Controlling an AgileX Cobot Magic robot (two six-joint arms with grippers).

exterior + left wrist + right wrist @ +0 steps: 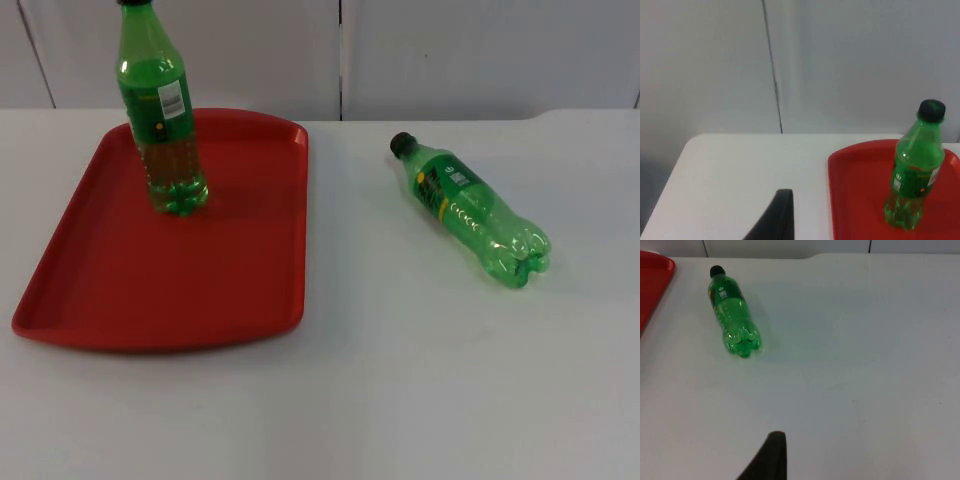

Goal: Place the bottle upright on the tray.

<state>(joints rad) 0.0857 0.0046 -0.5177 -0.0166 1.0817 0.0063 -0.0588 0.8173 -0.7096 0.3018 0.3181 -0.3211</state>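
Red tray (240, 290) holds one upright bottle (160, 120); second bottle (470, 210) lies on table (420, 380); gripper states cannot be told.

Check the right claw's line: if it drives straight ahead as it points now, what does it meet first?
Likely bare white table. In the right wrist view the lying green bottle sits off to one side of the fingertip's line, the red tray further aside. Depth is unclear, so only a guess.
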